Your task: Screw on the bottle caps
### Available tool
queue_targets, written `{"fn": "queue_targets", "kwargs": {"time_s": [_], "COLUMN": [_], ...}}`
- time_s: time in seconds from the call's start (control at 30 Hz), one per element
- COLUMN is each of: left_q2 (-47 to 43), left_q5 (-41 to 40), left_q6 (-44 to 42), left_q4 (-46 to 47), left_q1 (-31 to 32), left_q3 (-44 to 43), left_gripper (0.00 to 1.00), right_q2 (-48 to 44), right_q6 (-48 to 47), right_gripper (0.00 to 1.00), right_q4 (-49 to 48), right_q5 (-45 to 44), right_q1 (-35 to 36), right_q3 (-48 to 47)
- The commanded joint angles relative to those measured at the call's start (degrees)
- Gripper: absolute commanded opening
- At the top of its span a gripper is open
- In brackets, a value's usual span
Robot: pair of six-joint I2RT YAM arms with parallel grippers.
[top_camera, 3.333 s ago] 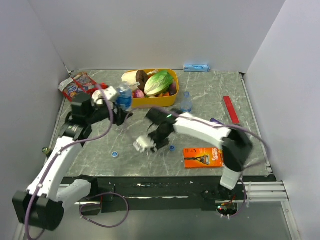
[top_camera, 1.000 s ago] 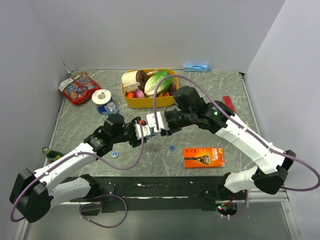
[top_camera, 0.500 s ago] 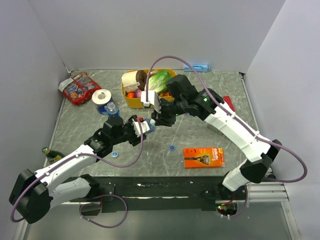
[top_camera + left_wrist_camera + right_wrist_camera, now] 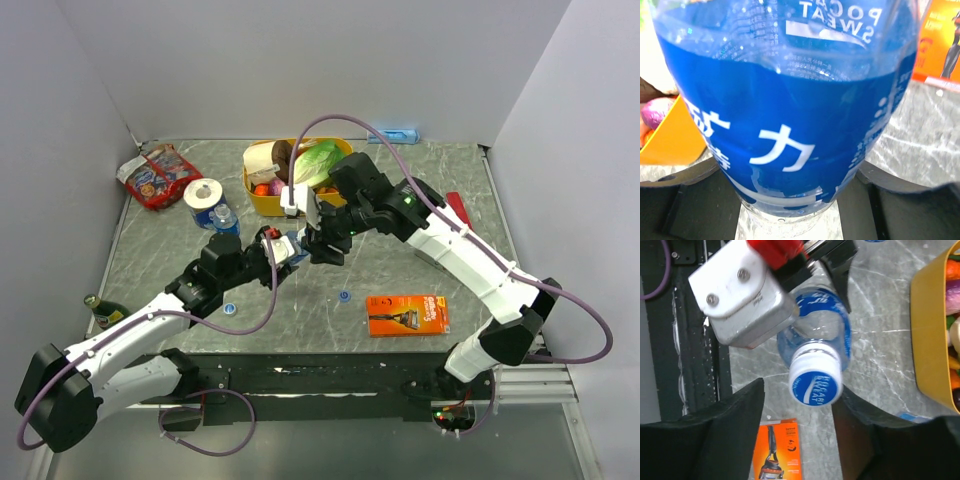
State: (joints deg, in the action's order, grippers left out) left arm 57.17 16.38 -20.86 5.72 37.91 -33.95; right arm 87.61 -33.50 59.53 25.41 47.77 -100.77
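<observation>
Gripping the bottle [image 4: 790,125] tight, the left fingers [image 4: 685,200] hold it tilted above the bench [image 4: 420,190]. Its blue cap [image 4: 816,381] sits on the neck between the right fingers [image 4: 735,425], which are spread apart, not squeezing it. A loose cap [image 4: 344,296] lies on the bench nearby.

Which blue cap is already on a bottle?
The cap on the bottle between the jaws of the left gripper; the other two lie loose on the table.

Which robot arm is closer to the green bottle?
Left. The left arm passes right beside the green bottle; the right arm is way over on the other side.
</observation>
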Motion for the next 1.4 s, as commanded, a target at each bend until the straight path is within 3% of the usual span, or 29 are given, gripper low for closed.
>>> {"fn": "queue_targets", "kwargs": {"time_s": [0.0, 0.4, 0.6, 0.77, 1.03, 1.37], "left_q2": [-1.0, -1.3, -1.3, -2.2, -2.4, -2.2], "left_q5": [2.8, 7.0, 10.7, 14.4, 14.8, 14.8], "left_q6": [2.8, 2.9, -3.6, -8.9, -4.9, -5.6], "left_q4": [4.6, 0.4, -2.8, -5.5, 0.2, -1.7], "left_q1": [0.1, 0.1, 0.1, 0.2, 1.6, 1.6], "left_q3": [-0.1, 0.3, 1.3, 4.1, 7.2, 5.7], "left_gripper": [0.01, 0.01, 0.01, 0.01, 0.01, 0.01], "right_q2": [-0.2, -6.8, -15.6, -17.7, -15.7, -13.2], "right_q6": [0.5, -3.5, -13.6, -26.4, -41.5, -47.1], "right_gripper": [0.67, 0.74, 0.73, 0.73, 0.73, 0.72], "right_q4": [0.8, 6.3, 4.4, 1.1, 6.8, 5.4], "right_q5": [1.0, -3.9, 0.5, -2.0, -6.0, -3.9], "right_q1": [0.6, -1.8, -7.1, -4.0, 5.0, 8.2], "right_q3": [-2.4, 6.5, 10.0, 8.7, 10.2, 10.6]}}
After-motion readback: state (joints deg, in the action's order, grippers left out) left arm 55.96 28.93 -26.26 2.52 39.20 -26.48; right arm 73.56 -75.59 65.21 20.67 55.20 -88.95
